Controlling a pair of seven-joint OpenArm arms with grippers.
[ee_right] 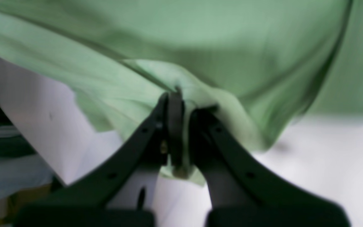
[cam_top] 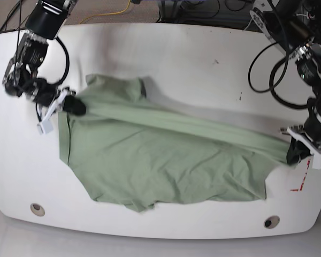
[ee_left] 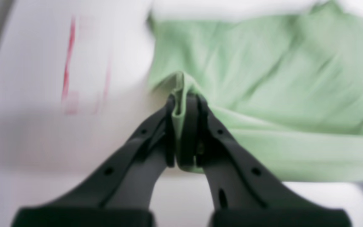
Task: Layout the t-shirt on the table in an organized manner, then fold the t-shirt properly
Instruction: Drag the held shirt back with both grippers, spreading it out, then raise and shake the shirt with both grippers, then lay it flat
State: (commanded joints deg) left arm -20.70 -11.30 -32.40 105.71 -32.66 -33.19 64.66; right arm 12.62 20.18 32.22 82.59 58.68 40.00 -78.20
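Note:
The pale green t-shirt (cam_top: 160,160) lies spread across the white table (cam_top: 176,59), with one edge pulled taut between both grippers. My left gripper (cam_top: 293,152) is at the base view's right, shut on a pinched fold of the t-shirt (ee_left: 263,94); its fingers (ee_left: 197,126) clamp the cloth. My right gripper (cam_top: 75,105) is at the base view's left, shut on another bunch of the t-shirt (ee_right: 200,47), which hangs lifted above the table (ee_right: 326,157). Both wrist views are blurred. Collar and buttons are not visible.
Red tape marks (cam_top: 301,184) lie beside the left gripper, also the red tape (ee_left: 68,63) in its wrist view. Two round grey grommets (cam_top: 37,209) (cam_top: 271,221) sit near the front edge. Black cables (cam_top: 267,64) hang over the table's far right corner.

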